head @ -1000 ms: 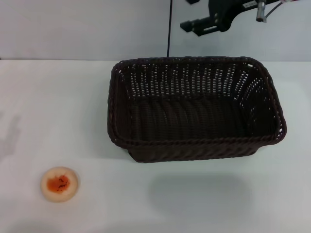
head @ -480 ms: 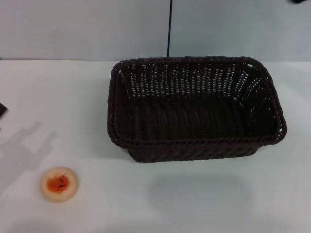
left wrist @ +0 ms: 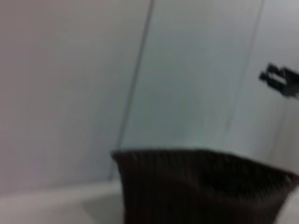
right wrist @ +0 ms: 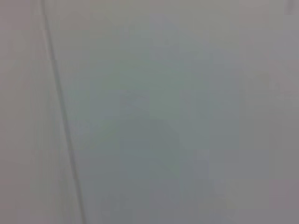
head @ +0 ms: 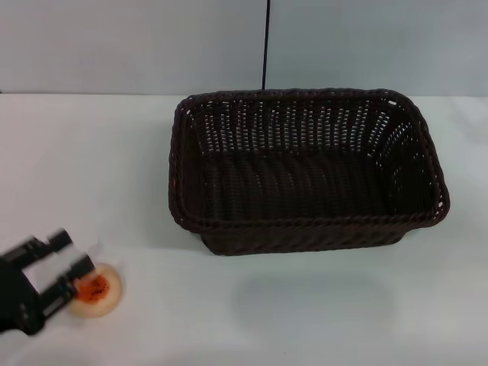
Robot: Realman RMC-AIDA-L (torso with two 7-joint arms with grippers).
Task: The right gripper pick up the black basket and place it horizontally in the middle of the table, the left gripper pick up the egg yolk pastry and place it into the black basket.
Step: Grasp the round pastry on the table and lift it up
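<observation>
The black basket point(head: 305, 171) stands lengthwise across the middle of the white table point(head: 91, 152), open side up and empty. It also shows in the left wrist view point(left wrist: 201, 186). The egg yolk pastry point(head: 101, 288) lies orange face up at the front left. My left gripper point(head: 72, 255) is open at the front left, low over the table. Its near finger point(head: 78, 269) overlaps the pastry's left edge. My right gripper is out of the head view. A small dark shape that may be it shows far off in the left wrist view point(left wrist: 280, 80).
A grey wall runs behind the table, with a thin black vertical line point(head: 266, 46) above the basket. Bare table lies in front of the basket and between the basket and the pastry. The right wrist view shows only the grey wall.
My left gripper came in from the left edge and dropped to the pastry. My right gripper rose out of the top of the head view. Basket and pastry have not moved.
</observation>
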